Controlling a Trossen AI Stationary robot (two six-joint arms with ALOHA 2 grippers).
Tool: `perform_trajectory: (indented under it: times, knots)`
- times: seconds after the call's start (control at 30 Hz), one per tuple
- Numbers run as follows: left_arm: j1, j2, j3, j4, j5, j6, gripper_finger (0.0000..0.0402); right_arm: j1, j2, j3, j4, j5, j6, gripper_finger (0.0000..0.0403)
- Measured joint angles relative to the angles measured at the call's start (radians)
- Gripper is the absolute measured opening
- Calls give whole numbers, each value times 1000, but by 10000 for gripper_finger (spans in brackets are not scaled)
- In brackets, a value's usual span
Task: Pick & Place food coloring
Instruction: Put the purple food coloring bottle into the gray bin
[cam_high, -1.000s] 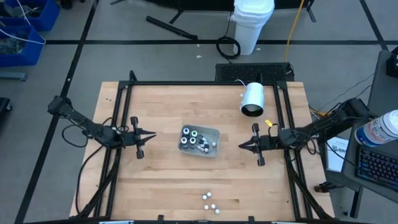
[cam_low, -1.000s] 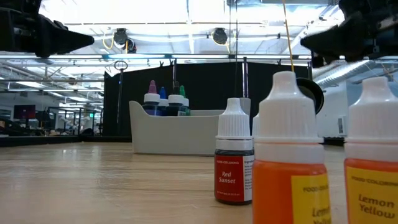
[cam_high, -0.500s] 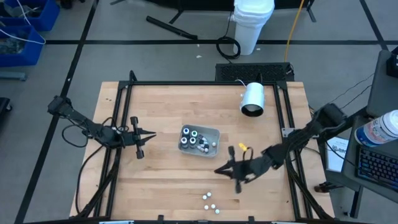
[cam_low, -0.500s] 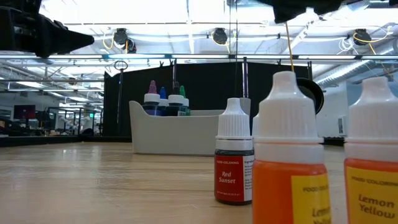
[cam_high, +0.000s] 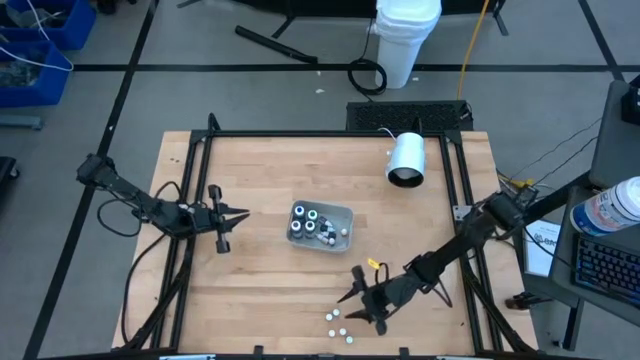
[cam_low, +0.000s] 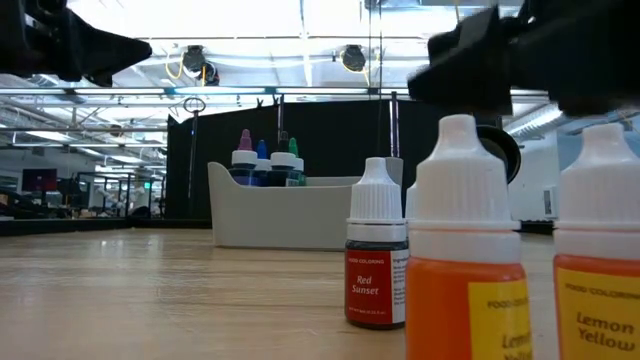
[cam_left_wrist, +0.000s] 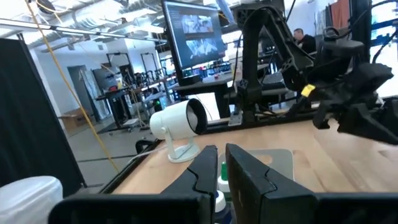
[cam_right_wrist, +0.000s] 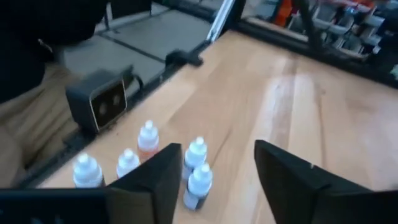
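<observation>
Food coloring bottles (cam_high: 338, 324), small, white-capped, loose on wooden tabletop (cam_high: 260, 290); right gripper (cam_high: 352, 303) above them, fingers wide, empty. Left gripper (cam_high: 240, 214) narrow, near grey tray (cam_high: 343, 213).

My food coloring sits in two groups. Several small bottles (cam_high: 314, 226) stand upright inside the grey tray, dark bodies with pale, blue and teal tops. Five more white-capped bottles (cam_high: 339, 323) stand loose near the table's front edge, close together; one is labelled Red Sunset (cam_low: 376, 258), two hold orange-yellow liquid (cam_low: 469, 240), one of these labelled Lemon Yellow
</observation>
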Motion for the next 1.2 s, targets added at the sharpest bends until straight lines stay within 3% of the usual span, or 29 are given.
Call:
perform_trajectory:
  times: [0.17,0.4,0.7,1.03,1.2]
  knots:
    - [0,0,0,-5,0,30,42,-43,18,0,7,-95,33,216]
    - [0,0,0,-15,-1,35,42,-67,20,8,18,-164,77,204]
    - [0,0,0,-22,-1,28,42,-50,77,183,-162,-102,35,201]
    - [0,0,0,-52,-1,22,42,-51,77,152,-222,-137,69,201]
    - [0,0,0,-52,-2,26,42,-53,77,152,-241,-202,77,201]
